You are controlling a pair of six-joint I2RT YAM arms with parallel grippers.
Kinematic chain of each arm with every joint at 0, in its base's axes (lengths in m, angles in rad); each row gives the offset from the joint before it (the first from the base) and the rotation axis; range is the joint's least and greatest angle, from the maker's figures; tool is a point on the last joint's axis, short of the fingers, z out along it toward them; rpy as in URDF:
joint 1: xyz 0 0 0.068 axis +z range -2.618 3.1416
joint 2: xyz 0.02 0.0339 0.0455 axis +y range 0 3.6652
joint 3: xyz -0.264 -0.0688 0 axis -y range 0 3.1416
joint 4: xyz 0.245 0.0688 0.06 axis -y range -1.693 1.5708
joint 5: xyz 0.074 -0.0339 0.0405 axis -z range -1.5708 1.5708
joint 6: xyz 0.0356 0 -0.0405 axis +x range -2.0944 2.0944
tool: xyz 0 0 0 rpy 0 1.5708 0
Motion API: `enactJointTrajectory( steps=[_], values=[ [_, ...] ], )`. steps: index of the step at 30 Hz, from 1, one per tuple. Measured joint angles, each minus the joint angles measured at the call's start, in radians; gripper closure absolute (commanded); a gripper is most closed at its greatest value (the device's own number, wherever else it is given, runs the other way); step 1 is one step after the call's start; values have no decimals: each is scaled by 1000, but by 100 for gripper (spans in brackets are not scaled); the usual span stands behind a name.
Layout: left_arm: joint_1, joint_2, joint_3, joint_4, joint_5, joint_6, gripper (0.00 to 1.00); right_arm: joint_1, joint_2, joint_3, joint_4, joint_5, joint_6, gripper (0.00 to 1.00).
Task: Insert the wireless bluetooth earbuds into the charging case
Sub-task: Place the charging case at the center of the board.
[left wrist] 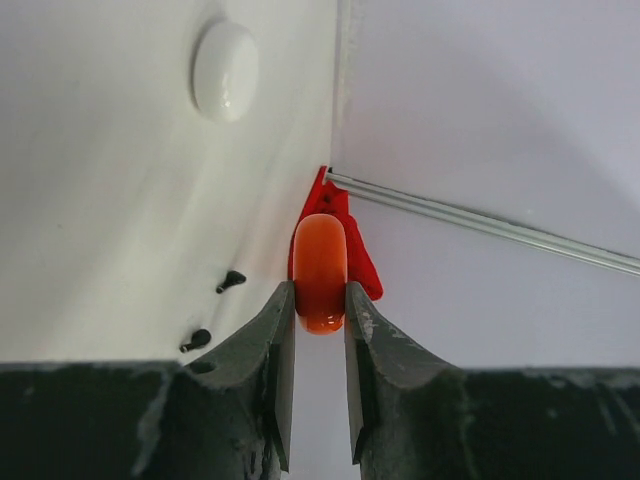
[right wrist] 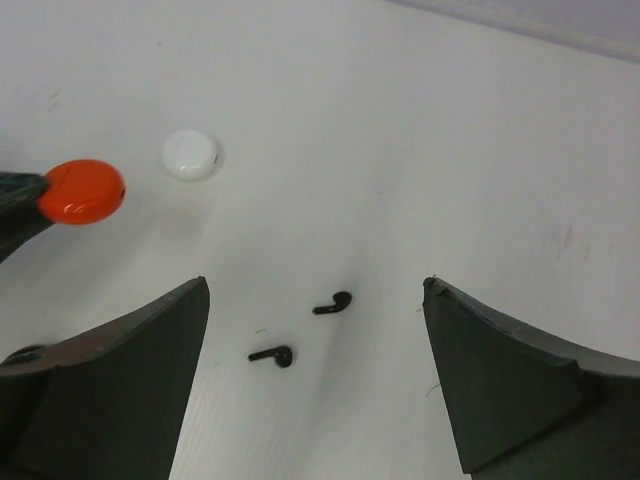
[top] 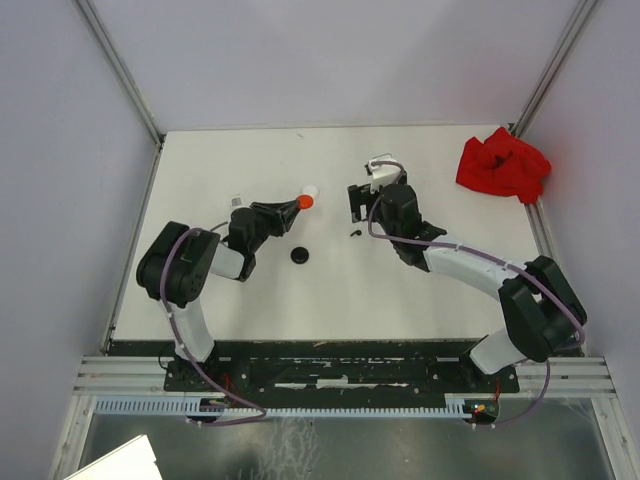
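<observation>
The right fingers [right wrist: 130, 380] stand spread wide and empty well above the table [right wrist: 420, 130], with both black earbuds lying loose on it in the gap ahead of them. The nearer earbud [right wrist: 273, 355] sits left of centre and the farther earbud [right wrist: 335, 302] close to the middle. Each stem runs roughly across the gap, from finger to finger, so a straight close would likely catch it end to end; turning the wrist looks advisable first. The right arm is plainly the nearer one. Beyond, the left fingers [left wrist: 270, 350] pinch an orange case [right wrist: 83, 190] held off the table, with a white case [right wrist: 190, 155] lying just past it.
</observation>
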Motion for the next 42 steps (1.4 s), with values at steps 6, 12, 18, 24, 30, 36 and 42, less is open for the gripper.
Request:
enactJointTrajectory(
  steps=[6, 12, 18, 24, 30, 36, 42],
  values=[
    [44, 119, 60, 1, 66, 77, 97, -3, -24, 34, -190, -124, 71, 6],
    [60, 190, 92, -6, 91, 119, 97, -2, -11, 53, -297, -227, 101, 10],
    [68, 193, 122, -39, 96, 188, 87, 21, 93, 167, -371, -357, 102, 10],
    [84, 198, 143, -85, 116, 245, 73, 96, 211, 261, -455, -442, 57, 10],
    [95, 204, 151, -125, 123, 275, 58, 156, 296, 318, -529, -460, 7, 10],
    [108, 199, 170, -175, 148, 320, 51, 193, 343, 347, -546, -455, -27, 11],
    [127, 142, 175, -285, 159, 390, 49, 213, 395, 392, -564, -450, -46, 11]
  ],
)
